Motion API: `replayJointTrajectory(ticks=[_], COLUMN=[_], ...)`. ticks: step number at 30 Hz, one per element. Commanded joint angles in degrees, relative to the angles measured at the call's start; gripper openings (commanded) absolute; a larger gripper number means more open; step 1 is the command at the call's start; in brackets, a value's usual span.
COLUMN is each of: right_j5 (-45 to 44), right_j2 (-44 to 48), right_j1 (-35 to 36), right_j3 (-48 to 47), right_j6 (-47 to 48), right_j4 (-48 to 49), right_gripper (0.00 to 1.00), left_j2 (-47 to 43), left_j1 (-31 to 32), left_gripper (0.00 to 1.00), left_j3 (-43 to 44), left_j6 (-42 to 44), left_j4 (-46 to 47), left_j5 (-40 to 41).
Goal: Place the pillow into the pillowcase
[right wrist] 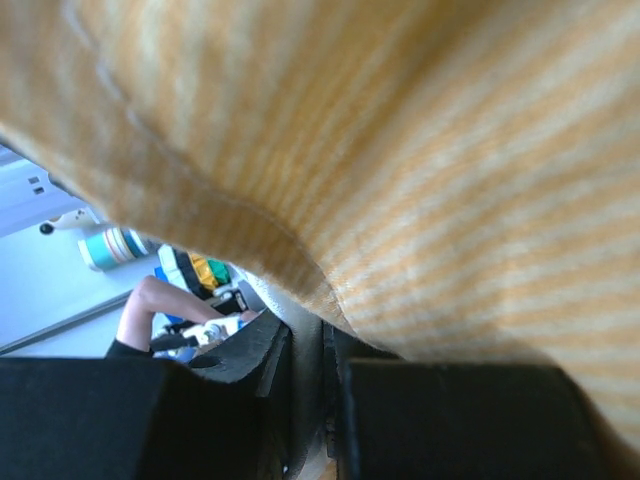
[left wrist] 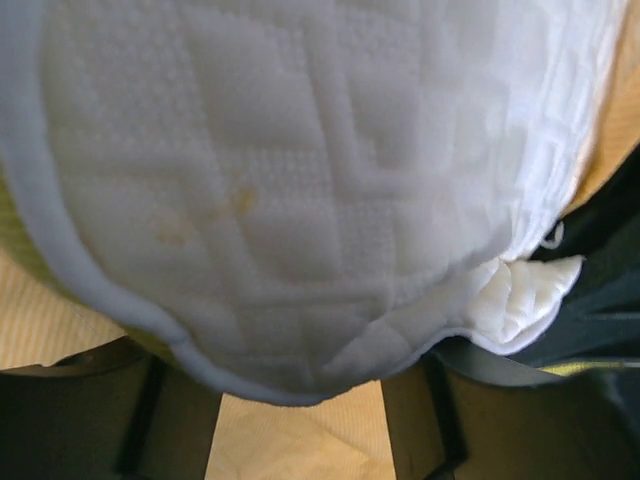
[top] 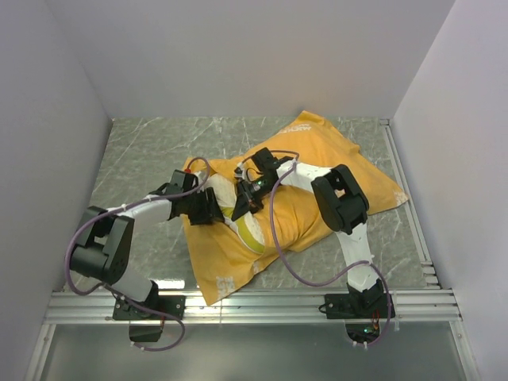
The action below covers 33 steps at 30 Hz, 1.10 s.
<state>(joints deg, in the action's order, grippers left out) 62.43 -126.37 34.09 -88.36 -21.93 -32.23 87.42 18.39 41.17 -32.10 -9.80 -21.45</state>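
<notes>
Left end effector: fingers spread wide, nothing clamped between them. In the left wrist view the two dark fingers stand well apart at the bottom of frame.

The pillow is directly ahead of and above that end effector. Its rounded corner overhangs both fingertips and fills nearly the whole view. Quilted white face, pale piped rim, a couple of faint yellowish marks on the quilting. A crumpled white fold sits just off the right fingertip.

Under the left end effector, between the fingers, is the orange-yellow cloth of the pillowcase.

Right end effector: closed on the white edge of the pillow. In the right wrist view the fingers sit almost together, and a fold of plain white cloth runs down into the narrow gap. The striped orange-yellow cloth drapes over most of that view.

From above, the pillowcase lies orange-yellow side up on the grey-green marbled surface. It stretches away behind the right end effector towards the far right corner.

The pillow shows only in part, between the two end effectors and on the near side of the right one. White face and yellow-green edge band are visible; the rest lies under the cloth.

The two end effectors are near each other, with the pillow edge between them.
</notes>
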Motion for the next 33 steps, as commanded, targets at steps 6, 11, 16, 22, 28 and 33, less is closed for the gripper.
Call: replayJointTrajectory(ticks=[6,11,16,22,28,33], right_j5=[2.5,-14.8,-36.2,-40.6,-40.6,-40.1], right_j2=[4.8,7.0,4.1,2.0,-2.4,-4.9], right_j1=[-0.3,-0.6,-1.1,-1.0,0.9,2.4], right_j3=[5.2,2.9,4.6,5.8,0.0,-4.6], right_j6=[-3.6,5.8,15.9,19.9,25.4,27.6], right_j4=[2.8,-4.6,-13.4,-17.2,-23.6,-27.7], right_gripper=[0.00,0.00,0.00,0.00,0.00,0.00], left_j2=[11.1,4.3,-8.9,-16.5,-19.2,-18.3], left_j1=[1.1,-1.7,-10.2,-15.8,-15.2,-13.2], left_gripper=[0.12,0.00,0.00,0.00,0.00,0.00], left_j3=[9.5,9.5,11.1,15.7,17.3,22.3], left_j6=[4.7,7.6,11.4,14.2,14.2,16.5], left_j4=[-4.0,-8.6,-9.9,-9.6,-7.0,-8.9], left_j5=[12.1,9.2,6.9,2.5,-4.0,-13.2])
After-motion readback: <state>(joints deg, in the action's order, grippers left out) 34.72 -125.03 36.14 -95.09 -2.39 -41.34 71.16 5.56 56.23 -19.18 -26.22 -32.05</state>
